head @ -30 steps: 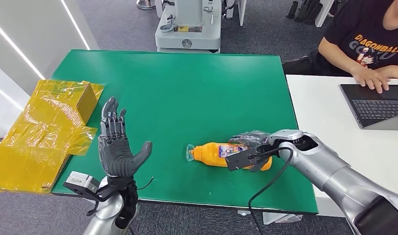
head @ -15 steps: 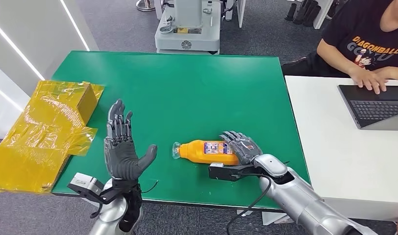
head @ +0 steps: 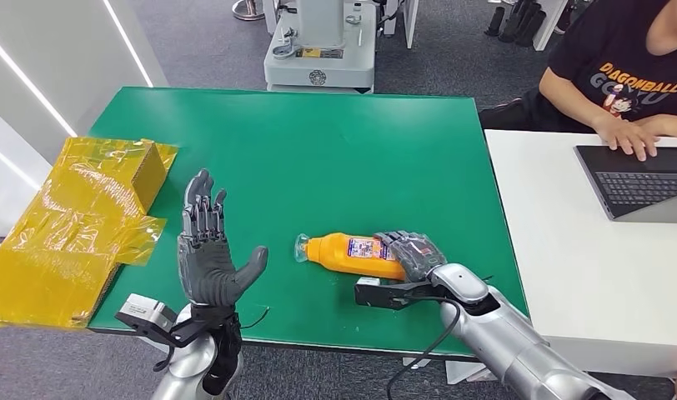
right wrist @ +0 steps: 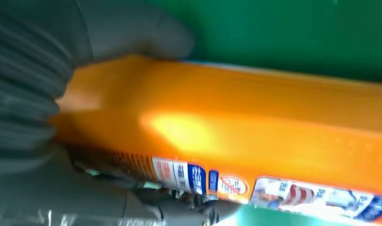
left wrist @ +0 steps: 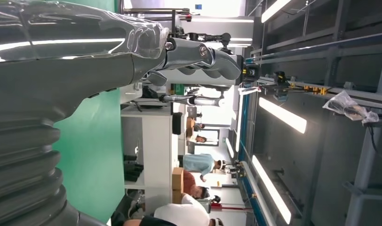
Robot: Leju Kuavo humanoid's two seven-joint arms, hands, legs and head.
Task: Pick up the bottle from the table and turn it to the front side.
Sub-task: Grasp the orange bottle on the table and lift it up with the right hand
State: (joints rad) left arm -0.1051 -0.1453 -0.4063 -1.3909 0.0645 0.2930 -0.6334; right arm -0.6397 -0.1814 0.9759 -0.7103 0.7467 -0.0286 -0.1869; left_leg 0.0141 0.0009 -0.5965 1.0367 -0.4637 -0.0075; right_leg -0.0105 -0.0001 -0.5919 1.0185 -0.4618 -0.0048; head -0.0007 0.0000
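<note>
While right hand [head: 414, 252] grips bottle [head: 352, 254] (label close-up)

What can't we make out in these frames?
- Bottle base, head view: covered by the right hand.
- Label text, right wrist view: blurred and cut by the edge.
- Laptop, head view: cut by the edge.

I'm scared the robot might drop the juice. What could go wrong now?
The right hand grips only the base end of the orange bottle, so the long cap end may sag or slip out when lifted. The bottle lies fairly near the green table's front edge, so if dropped it might roll off. The raised left hand is apart from it, too far to steady it.
</note>
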